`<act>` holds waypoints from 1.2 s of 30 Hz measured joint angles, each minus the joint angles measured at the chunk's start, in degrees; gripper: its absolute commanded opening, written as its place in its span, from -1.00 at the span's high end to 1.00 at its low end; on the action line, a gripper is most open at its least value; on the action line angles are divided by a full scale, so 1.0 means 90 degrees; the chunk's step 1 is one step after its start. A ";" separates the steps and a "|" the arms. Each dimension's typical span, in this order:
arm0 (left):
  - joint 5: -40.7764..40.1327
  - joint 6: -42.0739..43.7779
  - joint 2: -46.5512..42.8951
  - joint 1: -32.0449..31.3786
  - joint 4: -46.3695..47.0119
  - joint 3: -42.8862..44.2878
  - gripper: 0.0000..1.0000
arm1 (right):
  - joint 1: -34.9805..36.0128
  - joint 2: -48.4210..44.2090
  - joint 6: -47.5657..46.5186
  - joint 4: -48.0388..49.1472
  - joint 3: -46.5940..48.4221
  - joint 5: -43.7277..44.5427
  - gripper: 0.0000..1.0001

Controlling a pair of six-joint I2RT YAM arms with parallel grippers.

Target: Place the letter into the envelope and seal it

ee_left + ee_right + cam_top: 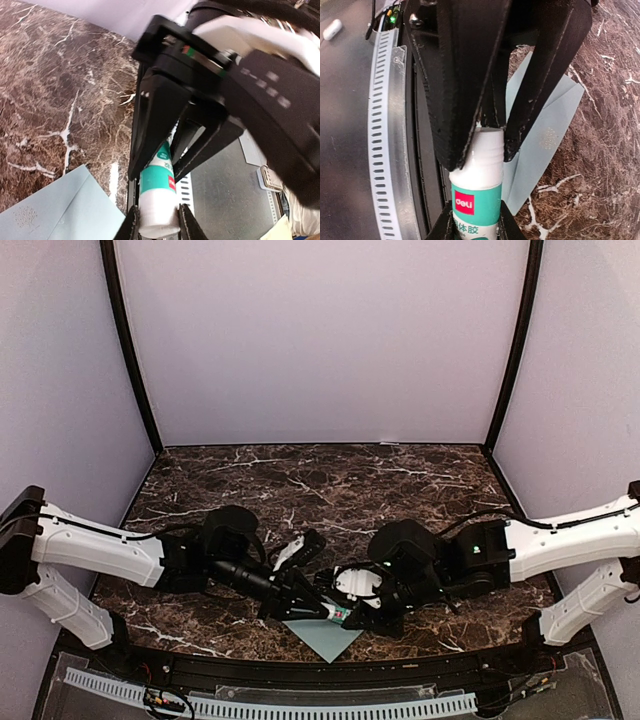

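Observation:
The pale teal envelope lies flat at the table's front edge, below both grippers. It also shows in the left wrist view and the right wrist view. No letter is in view. A white and green glue stick is held between the two grippers well above the envelope. My left gripper is shut on its white cap end. My right gripper is shut on its green labelled body.
The dark marble table runs back to pale walls. A black rim and a slotted white cable rail run along the front edge, right beside the envelope and grippers.

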 measured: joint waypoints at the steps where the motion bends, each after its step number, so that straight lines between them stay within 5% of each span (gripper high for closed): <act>1: -0.0070 -0.0102 0.0046 0.0002 -0.0005 0.0024 0.74 | 0.0034 0.0022 -0.0146 -0.0010 -0.0005 0.0194 1.00; 15: -0.0682 -0.1423 0.0415 0.0012 0.0002 0.0044 0.75 | 0.0750 0.0673 -0.1826 0.0177 -0.0007 0.2856 1.00; 21: -0.0753 -0.1744 0.0415 0.0019 0.0158 0.0005 0.70 | 0.0857 0.0697 -0.2118 0.0226 -0.0007 0.3276 1.00; 27: -0.0605 -0.1537 0.0355 0.0022 0.0160 0.0005 0.68 | 0.0726 0.0520 -0.1583 0.0151 -0.0010 0.2698 1.00; 36: -0.0165 -0.0767 0.0046 0.0053 0.0515 0.0005 0.68 | 0.0010 -0.0053 0.0471 0.0090 -0.0010 0.0223 1.00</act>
